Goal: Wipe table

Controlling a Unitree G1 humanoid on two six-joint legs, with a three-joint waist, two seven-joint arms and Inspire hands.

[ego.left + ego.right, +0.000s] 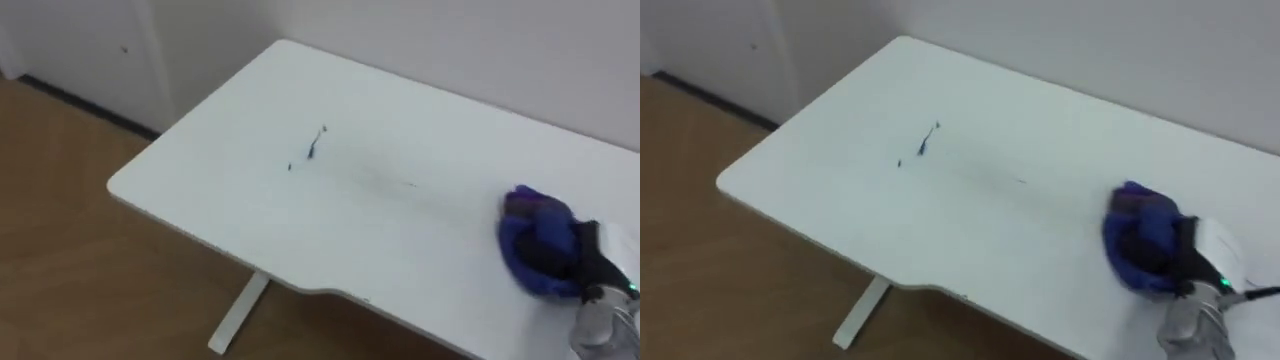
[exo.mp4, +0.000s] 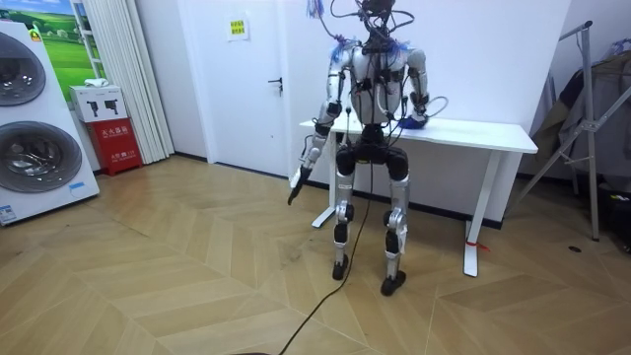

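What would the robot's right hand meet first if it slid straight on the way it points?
Probably just bare table; the right hand, on the blue cloth, seems aimed roughly at the small dark marks.

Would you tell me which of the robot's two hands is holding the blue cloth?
The right hand: it grips the blue cloth on the white table, while the left hand hangs open beside its leg.

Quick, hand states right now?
Left hand: open, hanging empty at its side.
Right hand: closed on the blue cloth on the table.
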